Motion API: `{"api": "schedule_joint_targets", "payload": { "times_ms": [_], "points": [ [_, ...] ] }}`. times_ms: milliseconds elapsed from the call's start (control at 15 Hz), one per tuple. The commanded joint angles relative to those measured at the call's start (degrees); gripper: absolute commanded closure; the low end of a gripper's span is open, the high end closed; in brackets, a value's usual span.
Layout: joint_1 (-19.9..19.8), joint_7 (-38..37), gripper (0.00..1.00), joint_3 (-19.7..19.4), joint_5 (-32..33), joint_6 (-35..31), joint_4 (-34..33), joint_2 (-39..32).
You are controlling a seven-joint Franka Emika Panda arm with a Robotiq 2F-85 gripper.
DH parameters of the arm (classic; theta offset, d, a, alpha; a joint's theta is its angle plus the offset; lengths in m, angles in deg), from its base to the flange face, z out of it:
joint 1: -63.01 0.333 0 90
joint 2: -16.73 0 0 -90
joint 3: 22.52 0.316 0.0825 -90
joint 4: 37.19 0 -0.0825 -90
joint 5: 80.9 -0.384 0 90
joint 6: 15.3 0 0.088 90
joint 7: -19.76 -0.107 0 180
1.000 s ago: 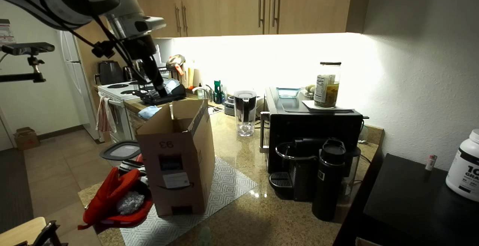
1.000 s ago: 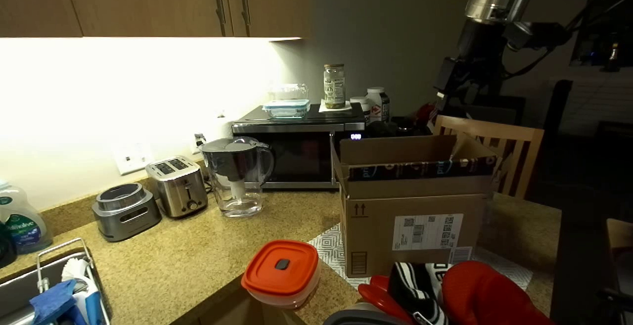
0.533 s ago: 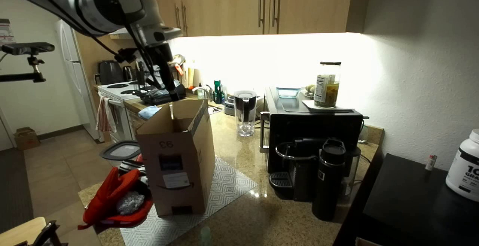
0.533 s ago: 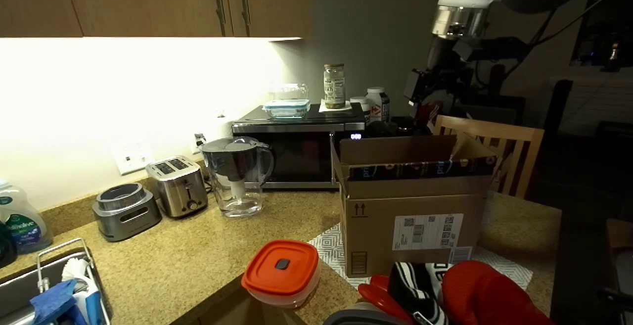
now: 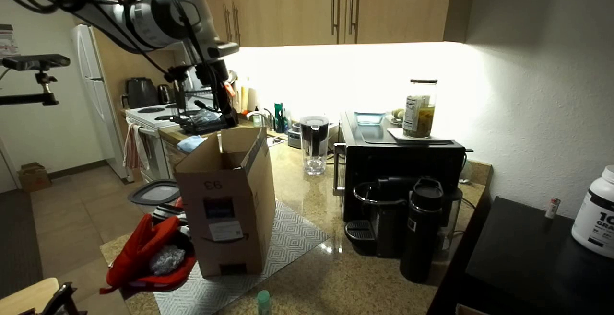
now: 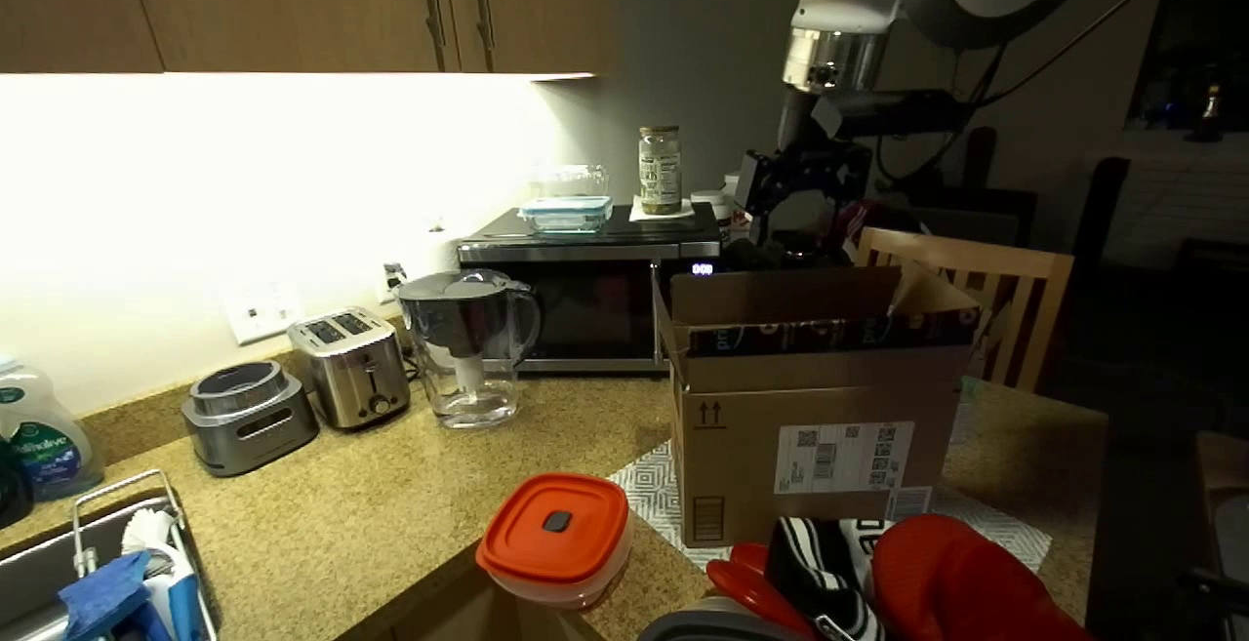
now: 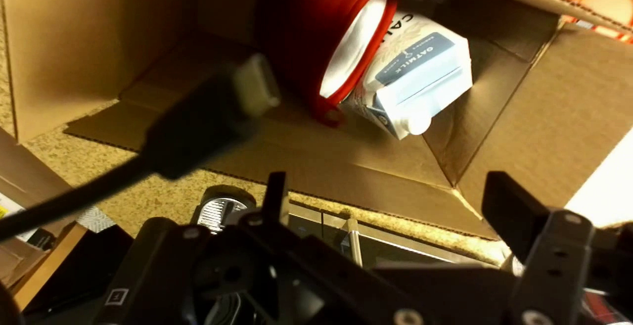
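Wrist view: wide-open tool [image 7: 385, 181] above, oat milk carton [image 7: 418, 75] deep in the cardboard box [image 6: 732, 456]

The tool's fingers stand spread wide with nothing between them. Toward the top of the wrist view, and lower down, the oat milk carton rests inside the cardboard box, its long axis slanting so that the capped gable end faces the lower right of that picture. One box flap runs between the fingertips and the carton there. Just beside the carton sits a red vessel [image 7: 306, 38] with a white inside (bowl or pot, too dark to tell); its rim overlaps the carton, though whether they touch is unclear.

Both exterior views show the tool above the box's rim. A black cable plug [image 7: 198, 117], blurred, crosses the wrist view's left half. Around the box on the bench [image 6: 390, 514] stand a microwave [image 6: 585, 314], a black coffee machine [image 5: 386, 236], a red-lidded container [image 6: 551, 534] and a red oven mitt [image 6: 951, 582].
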State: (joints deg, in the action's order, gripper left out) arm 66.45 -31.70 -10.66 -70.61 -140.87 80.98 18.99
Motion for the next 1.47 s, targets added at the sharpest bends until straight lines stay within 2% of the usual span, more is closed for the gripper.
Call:
{"api": "schedule_joint_targets", "payload": {
  "times_ms": [0,333,733,1200,1400],
  "points": [
    [2.5,-5.0,0.0,-0.5,4.2,1.7,-3.2,-3.5],
    [3.9,-9.5,0.0,-2.8,9.9,2.5,-6.0,-8.4],
    [5.0,-5.4,0.0,-5.0,7.6,0.4,-6.8,-12.3],
    [6.9,-0.6,0.0,-4.3,5.1,-1.7,-6.7,-12.8],
    [7.8,1.2,0.0,-4.7,7.0,-3.1,-6.6,-13.4]
  ]
}}
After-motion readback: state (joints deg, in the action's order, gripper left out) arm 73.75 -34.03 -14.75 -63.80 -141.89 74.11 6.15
